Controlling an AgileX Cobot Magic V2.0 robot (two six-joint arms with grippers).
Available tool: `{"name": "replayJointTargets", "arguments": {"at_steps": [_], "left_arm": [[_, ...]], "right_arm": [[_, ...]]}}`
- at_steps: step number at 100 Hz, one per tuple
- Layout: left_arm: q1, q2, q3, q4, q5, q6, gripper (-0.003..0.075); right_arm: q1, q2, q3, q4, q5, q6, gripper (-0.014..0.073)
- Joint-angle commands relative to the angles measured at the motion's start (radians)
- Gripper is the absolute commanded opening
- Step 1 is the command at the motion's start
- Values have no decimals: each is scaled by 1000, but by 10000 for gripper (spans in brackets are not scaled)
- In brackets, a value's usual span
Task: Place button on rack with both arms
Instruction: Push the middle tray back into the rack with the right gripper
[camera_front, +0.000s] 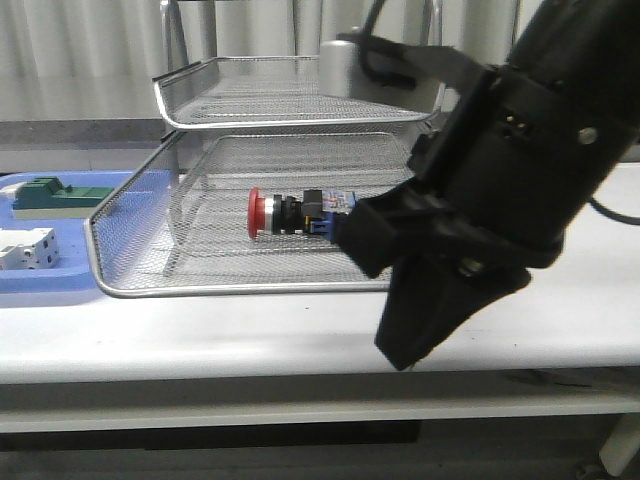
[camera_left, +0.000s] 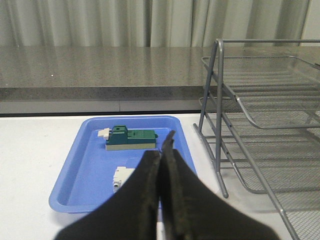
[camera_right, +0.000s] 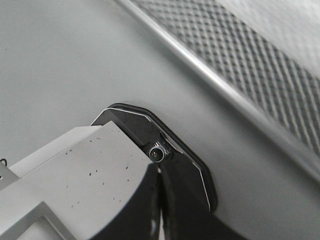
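In the front view, the button (camera_front: 292, 213) is seen lying on its side in the lower tier of the rack (camera_front: 240, 285), with the right gripper (camera_front: 415, 350) empty and closed beside it. In the left wrist view, the left gripper (camera_left: 162, 150) is closed on nothing above the tray (camera_left: 70, 197). In the right wrist view, closed fingers (camera_right: 150, 210) are shown. Placement is judged done; the lower tier still has to be pushed back in.

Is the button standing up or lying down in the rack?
Lying down: the button rests on its side on the rack's bottom tray, red head leftward.
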Motion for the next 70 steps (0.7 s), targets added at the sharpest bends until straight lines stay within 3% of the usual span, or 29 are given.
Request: {"name": "replayJointTargets", "arguments": {"at_steps": [1,48,70], "left_arm": [[4,9,-27,-21,-67,-4,-20],[4,9,-27,-21,-67,-4,-20],[4,9,-27,-21,-67,-4,-20]], "right_arm": [[28,8,-51,-9,-54,-13,-61],[57,149,-145,-192,-144,-13,-61],[18,191,-218,-259,-190,-13,-61]]}}
